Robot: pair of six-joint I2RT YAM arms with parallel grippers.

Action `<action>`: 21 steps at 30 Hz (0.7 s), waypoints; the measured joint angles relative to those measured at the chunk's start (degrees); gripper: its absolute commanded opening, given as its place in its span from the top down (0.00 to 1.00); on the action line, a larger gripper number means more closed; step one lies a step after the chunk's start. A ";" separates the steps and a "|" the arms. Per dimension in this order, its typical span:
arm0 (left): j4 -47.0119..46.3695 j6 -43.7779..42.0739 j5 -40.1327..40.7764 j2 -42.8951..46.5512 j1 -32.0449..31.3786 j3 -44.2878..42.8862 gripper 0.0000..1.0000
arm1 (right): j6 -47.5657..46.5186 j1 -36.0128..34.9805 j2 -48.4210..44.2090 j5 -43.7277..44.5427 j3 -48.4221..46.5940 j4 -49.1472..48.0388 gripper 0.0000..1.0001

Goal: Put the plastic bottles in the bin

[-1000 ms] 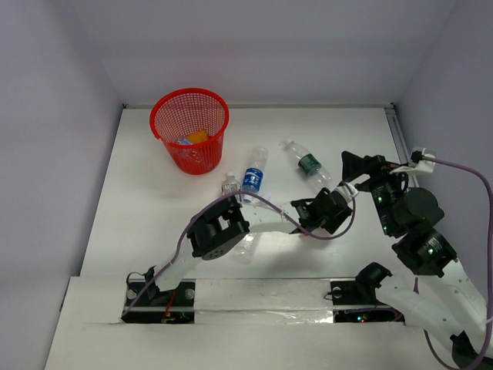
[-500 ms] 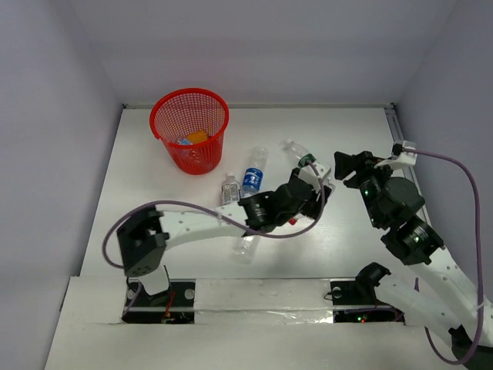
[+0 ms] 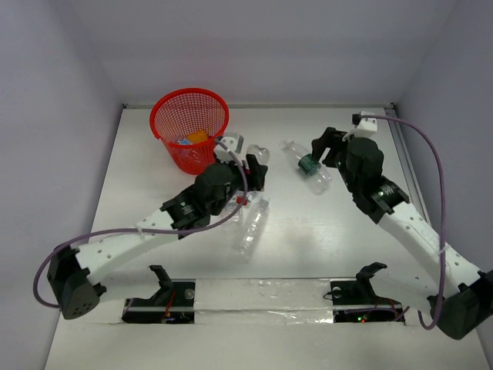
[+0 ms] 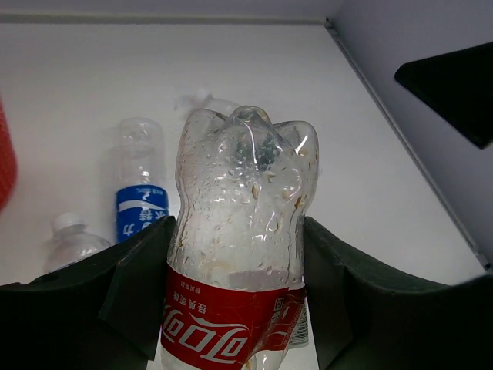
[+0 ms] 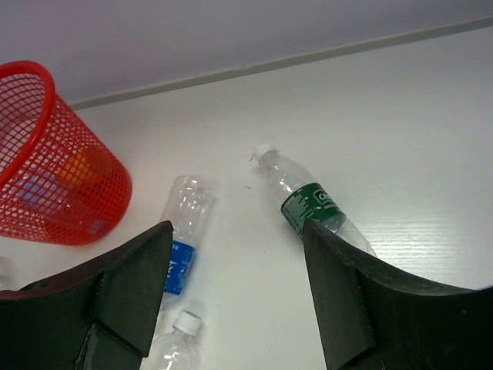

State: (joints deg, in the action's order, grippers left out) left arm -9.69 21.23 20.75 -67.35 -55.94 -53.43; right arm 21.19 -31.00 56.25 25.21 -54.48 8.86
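Observation:
My left gripper [image 4: 239, 223] is shut on a clear plastic bottle with a red label [image 4: 245, 231], base pointing away from the camera. In the top view that gripper [image 3: 245, 166] hovers just right of the red mesh bin [image 3: 166, 116]. A blue-label bottle [image 4: 141, 196] and a small white-capped bottle [image 4: 71, 239] lie below it. My right gripper [image 3: 323, 146] stands open above a green-label bottle [image 3: 310, 163], with nothing between its fingers. In the right wrist view that gripper [image 5: 237, 227] frames bare table, and the green-label bottle [image 5: 312, 206] lies by its right finger.
An unlabelled clear bottle [image 3: 250, 227] lies on the table near the front. The bin holds orange and blue-labelled bottles [image 3: 192, 139]. White walls close in the table on three sides, and the bin [image 5: 46, 177] stands at the back left.
My left arm has swung left across the table with the red-label bottle, ending beside the bin. The right arm has reached forward and left to hover over the green-label bottle.

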 measured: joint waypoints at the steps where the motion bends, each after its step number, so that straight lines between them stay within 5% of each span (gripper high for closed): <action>1: 0.57 0.44 0.24 1.88 1.03 0.52 0.61 | -0.37 1.55 1.84 -1.79 -1.09 -0.31 0.24; 9: 1.57 2.89 1.11 12.94 8.15 -0.50 0.62 | -4.61 12.31 23.06 -17.33 -13.14 1.57 0.08; 21: 4.66 3.06 -2.93 7.13 22.58 -12.13 0.64 | -12.92 14.97 51.12 -24.76 -33.90 17.81 0.06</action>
State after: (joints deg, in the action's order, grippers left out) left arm -5.04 24.29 17.82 -60.23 -33.36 -65.56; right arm 8.27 -16.03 107.37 0.45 -88.38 26.68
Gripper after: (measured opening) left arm 0.566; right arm 0.945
